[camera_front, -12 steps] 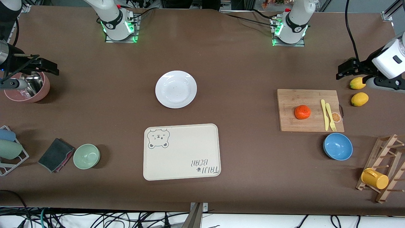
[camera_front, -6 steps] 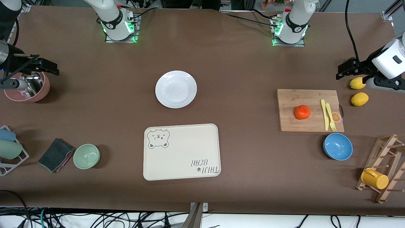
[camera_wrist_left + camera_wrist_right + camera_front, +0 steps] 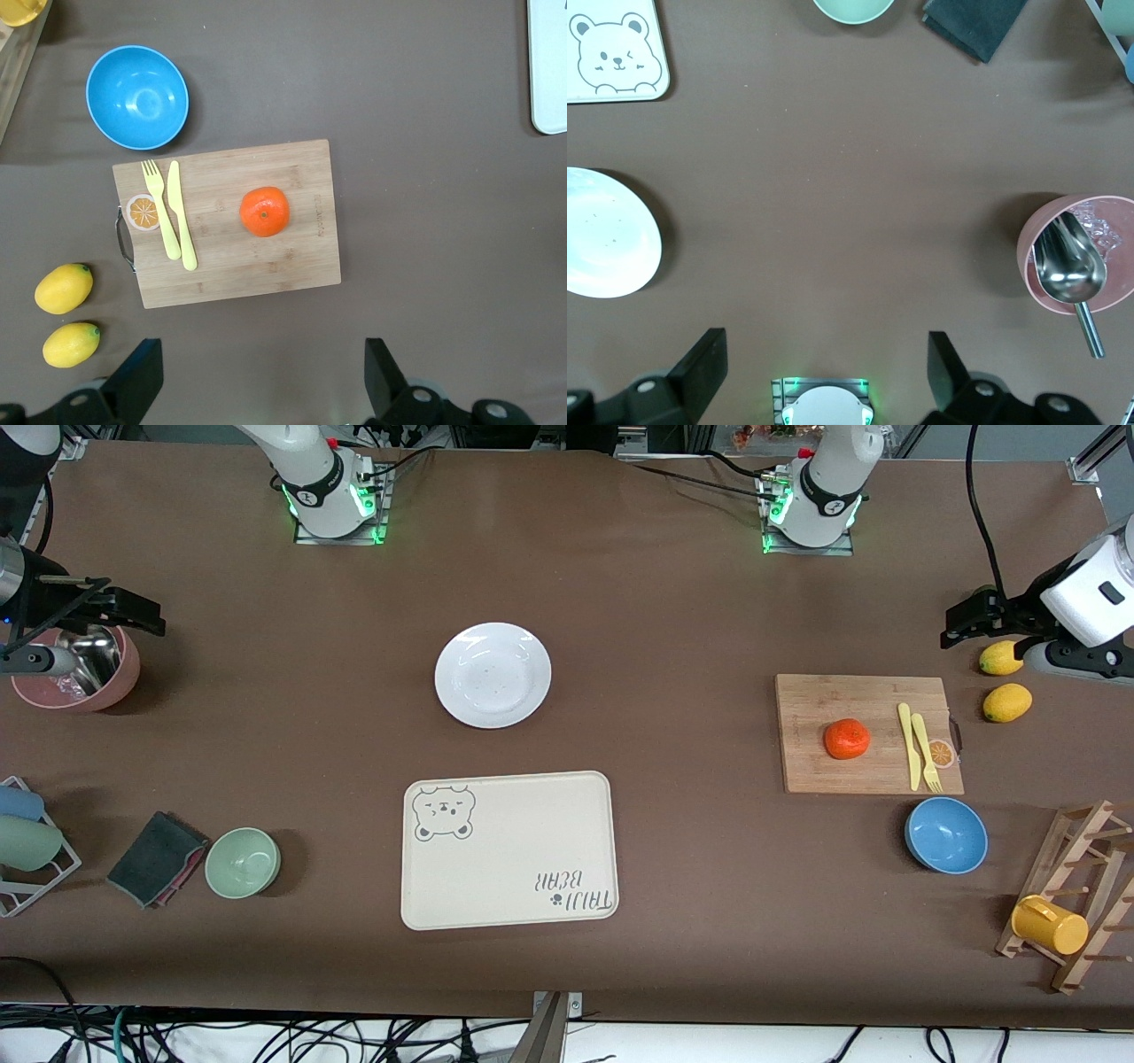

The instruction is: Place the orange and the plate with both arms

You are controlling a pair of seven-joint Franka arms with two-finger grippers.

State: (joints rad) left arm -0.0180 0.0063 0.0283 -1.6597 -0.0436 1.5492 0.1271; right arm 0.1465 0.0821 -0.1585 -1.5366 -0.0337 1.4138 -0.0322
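Zero progress so far: orange [image 3: 846, 739] sits on the cutting board [image 3: 815, 771] toward the left arm's end, plate [image 3: 493, 674] bare mid-table, farther from the front camera than the bear tray [image 3: 508, 850]. Left gripper [image 3: 961, 622] hangs open near the lemons [image 3: 1002, 658], right gripper [image 3: 133, 613] open by the pink bowl [image 3: 124, 673]. Both picks and placements remain.

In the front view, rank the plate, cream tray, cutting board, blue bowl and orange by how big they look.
1. cream tray
2. cutting board
3. plate
4. blue bowl
5. orange
No close calls.
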